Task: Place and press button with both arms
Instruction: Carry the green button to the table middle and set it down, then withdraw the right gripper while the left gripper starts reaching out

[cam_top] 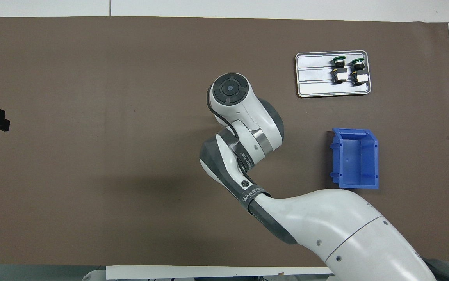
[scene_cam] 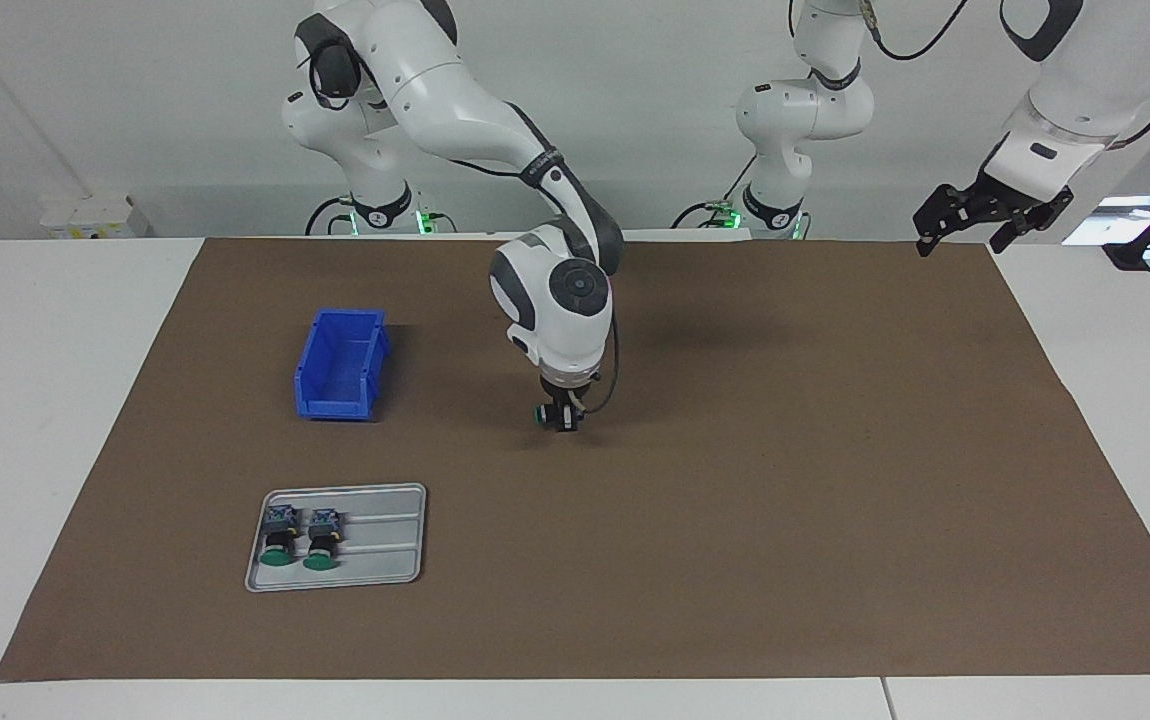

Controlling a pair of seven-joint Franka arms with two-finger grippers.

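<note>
My right gripper [scene_cam: 563, 420] hangs low over the middle of the brown mat [scene_cam: 785, 480], opening around a button [scene_cam: 542, 413] whose green cap sticks out sideways. I cannot tell whether the button touches the mat. In the overhead view the right arm's wrist [cam_top: 230, 91] hides this gripper and the button. Two more buttons [scene_cam: 278, 540] [scene_cam: 320, 540] lie side by side in a grey tray [scene_cam: 385, 540] toward the right arm's end; they also show in the overhead view [cam_top: 339, 68] [cam_top: 357, 70]. My left gripper [scene_cam: 985, 215] waits raised and open over the middle of the mat's edge at the left arm's end.
A blue open bin [scene_cam: 340, 410] stands on the mat nearer to the robots than the tray; it also shows in the overhead view [cam_top: 355, 183], as does the tray [cam_top: 314, 74]. The mat covers most of the white table [scene_cam: 35, 400].
</note>
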